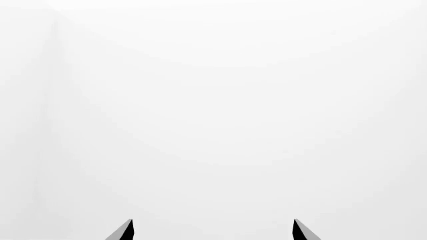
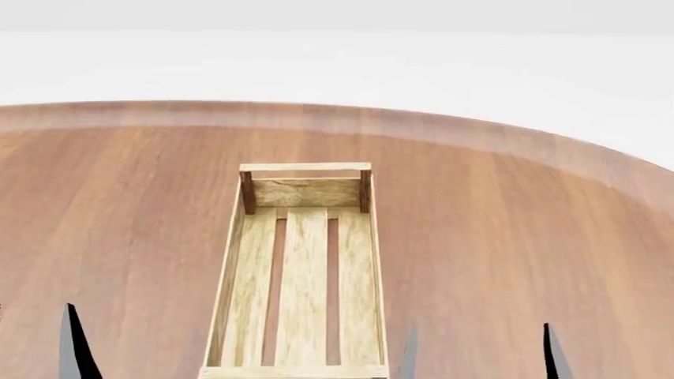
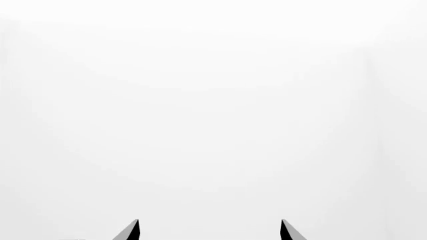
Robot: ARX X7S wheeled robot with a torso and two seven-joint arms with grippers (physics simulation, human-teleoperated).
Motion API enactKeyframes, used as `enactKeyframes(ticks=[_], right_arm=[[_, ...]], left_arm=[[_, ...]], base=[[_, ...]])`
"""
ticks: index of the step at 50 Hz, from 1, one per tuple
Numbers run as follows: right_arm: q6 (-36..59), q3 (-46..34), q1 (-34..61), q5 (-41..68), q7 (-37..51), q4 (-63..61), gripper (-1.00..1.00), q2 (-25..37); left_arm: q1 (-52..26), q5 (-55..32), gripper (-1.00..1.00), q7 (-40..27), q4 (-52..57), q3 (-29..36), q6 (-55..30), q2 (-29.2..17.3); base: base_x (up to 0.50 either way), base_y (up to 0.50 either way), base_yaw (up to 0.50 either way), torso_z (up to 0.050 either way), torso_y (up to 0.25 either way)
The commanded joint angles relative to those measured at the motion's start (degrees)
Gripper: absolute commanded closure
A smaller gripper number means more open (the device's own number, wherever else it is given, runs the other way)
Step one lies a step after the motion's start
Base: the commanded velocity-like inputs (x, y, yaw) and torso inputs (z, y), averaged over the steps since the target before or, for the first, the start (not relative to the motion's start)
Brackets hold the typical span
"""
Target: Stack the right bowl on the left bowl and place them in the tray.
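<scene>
Left wrist view: only blank white ahead, no bowl, no tray, no tabletop. The left tool (image 1: 213,231) shows as two dark fingertip points at the frame's edge, set well apart with nothing between them — spread open, holding nothing. Head view: the tray (image 2: 227,260) lies on the round wooden tabletop (image 2: 506,237), long axis running away from the robot, its near end at the lower edge of the frame. Three pale floor slats are bare; nothing sits inside it. No bowl is visible anywhere in this view — neither the left bowl nor the right one — so their whereabouts cannot be told from here. The right tool (image 2: 476,354) pokes up just right of the tray's near end, two tips apart; one dark tip of the left tool shows far to the left of the tray. Right wrist view: again plain white, no object in sight, and the two fingertip points of the right tool stand apart and hold nothing — open. Judgement on progress: nothing of the task appears done. No stacking is seen, the tray is unfilled, and both tools are free. All remains: find the bowls, set the right one into the left, carry the pair to the tray.
</scene>
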Motion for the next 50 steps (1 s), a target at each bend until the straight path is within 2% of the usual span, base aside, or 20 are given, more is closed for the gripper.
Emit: enactKeyframes(ticks=[1,10,17,41,50], right_arm=[[-0.46,0.35,-0.40,-6.10,-0.53,0.01,-1.00,-0.85],[-0.54,0.08,-0.39,-8.13,0.08,0.18,-1.00,-0.64],[-1.49,-0.01,-0.41,-4.71,0.03,0.72,-1.00,-0.31],[-2.38,-0.22,-0.48,-3.25,0.94,0.55,-1.00,0.30],[-2.42,-0.39,-0.53,-3.17,1.21,0.44,-1.00,0.50]], left_arm=[[0.07,0.85,-1.00,0.92,0.02,-1.07,-0.02,0.78],[-0.10,0.84,-1.00,0.63,-0.47,-0.91,0.30,0.56],[0.01,0.80,-1.00,0.41,-0.08,-0.77,0.19,0.35],[-0.39,0.69,-1.00,-0.22,0.61,0.06,-2.24,-0.14],[-0.48,1.08,-1.00,-0.80,0.41,0.09,-3.08,-0.28]], base=[[0.50,0.00,0.00,0.000,0.010],[0.50,0.01,0.00,0.000,0.000],[0.49,0.02,0.00,0.000,0.000],[0.00,0.00,0.00,0.000,0.000],[0.00,0.00,0.00,0.000,-0.223]])
